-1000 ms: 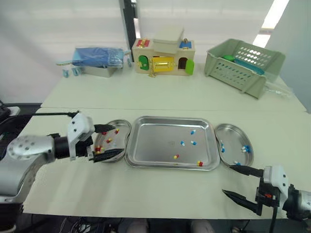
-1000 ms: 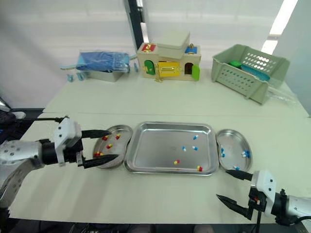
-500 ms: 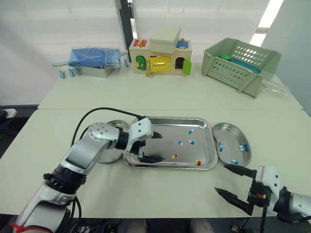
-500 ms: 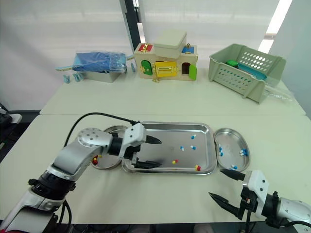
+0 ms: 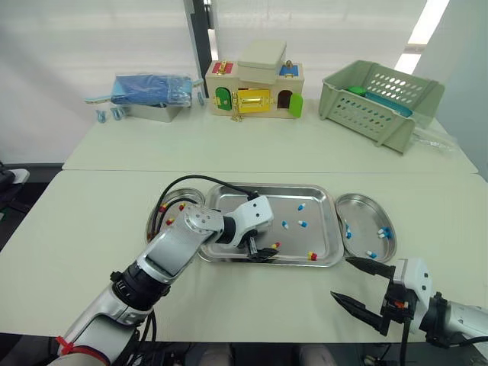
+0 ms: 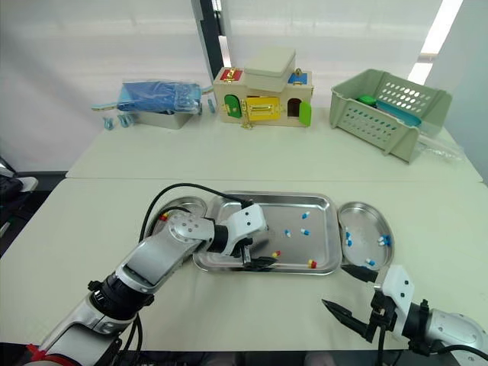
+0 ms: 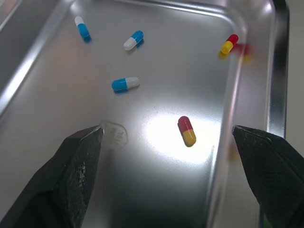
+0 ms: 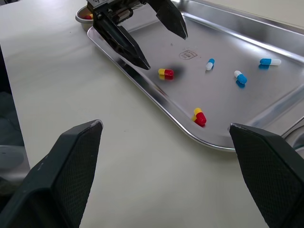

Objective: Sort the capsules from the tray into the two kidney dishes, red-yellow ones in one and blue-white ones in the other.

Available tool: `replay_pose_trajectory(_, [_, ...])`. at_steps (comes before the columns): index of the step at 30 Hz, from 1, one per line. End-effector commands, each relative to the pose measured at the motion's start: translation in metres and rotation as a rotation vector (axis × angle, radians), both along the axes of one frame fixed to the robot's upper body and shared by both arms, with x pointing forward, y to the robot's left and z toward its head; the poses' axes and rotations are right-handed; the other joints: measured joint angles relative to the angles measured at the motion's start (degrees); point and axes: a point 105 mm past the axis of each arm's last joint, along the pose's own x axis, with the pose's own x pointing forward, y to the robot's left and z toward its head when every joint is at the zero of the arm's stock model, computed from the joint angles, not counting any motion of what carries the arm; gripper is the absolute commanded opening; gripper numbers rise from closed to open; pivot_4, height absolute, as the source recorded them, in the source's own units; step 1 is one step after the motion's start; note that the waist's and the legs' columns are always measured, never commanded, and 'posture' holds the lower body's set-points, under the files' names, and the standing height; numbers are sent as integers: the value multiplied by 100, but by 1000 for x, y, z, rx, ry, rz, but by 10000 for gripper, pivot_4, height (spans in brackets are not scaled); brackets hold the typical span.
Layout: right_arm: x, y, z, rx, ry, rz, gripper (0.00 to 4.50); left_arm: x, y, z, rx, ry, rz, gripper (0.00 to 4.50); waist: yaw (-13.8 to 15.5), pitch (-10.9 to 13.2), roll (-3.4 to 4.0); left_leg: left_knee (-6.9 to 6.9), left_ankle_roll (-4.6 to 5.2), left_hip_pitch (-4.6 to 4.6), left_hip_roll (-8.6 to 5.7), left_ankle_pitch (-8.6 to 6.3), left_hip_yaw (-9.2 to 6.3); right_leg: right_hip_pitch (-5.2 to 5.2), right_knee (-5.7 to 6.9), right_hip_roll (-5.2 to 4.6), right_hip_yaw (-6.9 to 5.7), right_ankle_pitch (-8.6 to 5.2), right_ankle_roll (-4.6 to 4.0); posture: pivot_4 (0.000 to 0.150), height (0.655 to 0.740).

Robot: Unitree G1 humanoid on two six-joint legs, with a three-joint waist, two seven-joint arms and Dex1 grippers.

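Left gripper (image 7: pixel 166 137) spread wide, held nothing (red-yellow capsule (image 7: pixel 186 130) lay just ahead) | advice: lower centred, pinch gently | right gripper (image 5: pixel 341 277) likewise.

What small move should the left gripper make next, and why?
Probably lower the left gripper and close it on the red-yellow capsule: its fingers are open on either side of that capsule, which lies loose on the tray, not yet gripped.
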Motion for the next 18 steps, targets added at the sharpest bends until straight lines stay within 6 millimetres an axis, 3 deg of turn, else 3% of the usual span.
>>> replay_pose_trajectory(1, [-1, 3, 5, 7, -31, 2, 44715, 4, -3, 1, 36, -56, 7, 45000, 2, 0, 0, 0, 0, 0, 0, 0, 0, 0, 0, 0, 0, 0, 0, 1500, 7400])
replay_pose_trajectory(12, [-4, 4, 3, 11, -25, -9, 44715, 9, -11, -5, 51, -58, 35, 45000, 41, 0, 0, 0, 0, 0, -1, 0, 1, 0, -1, -1, 0, 0, 0, 1500, 7400])
replay_pose_trajectory(15, [-4, 4, 4, 12, -24, -11, 45000, 9, -11, -8, 50, -53, 39, 39341, 45, 0, 0, 0, -1, 0, -1, 0, 1, 0, -1, -1, 0, 0, 0, 1500, 7400])
replay_pose_trajectory(18, [-5, 5, 5, 11, -24, -10, 45000, 8, -12, -11, 53, -49, 36, 29396, 44, 0, 0, 0, -1, 0, -1, 0, 0, 0, -1, -1, 0, 0, 0, 1500, 7400])
